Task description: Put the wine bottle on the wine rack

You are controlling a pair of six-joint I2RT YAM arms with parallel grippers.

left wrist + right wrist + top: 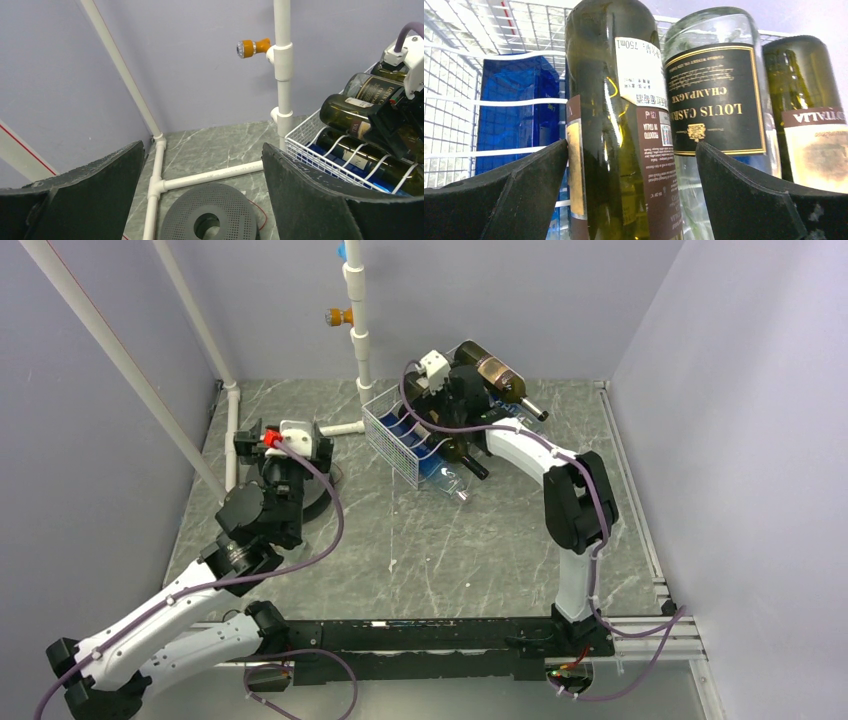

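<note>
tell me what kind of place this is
Probably a robot test cell: plain lavender panel walls box in a grey marble-patterned tabletop, a white plastic pipe frame stands on it, and a white wire wine rack holds dark glass bottles.

One wine rack (381,422), one spool (187,210), five bottles (604,125) visible (others possibly hidden).

From above, my right gripper (460,395) hides the middle of the wine rack (385,427). The wine bottle (609,125) runs off the right wrist view top and bottom.
</note>
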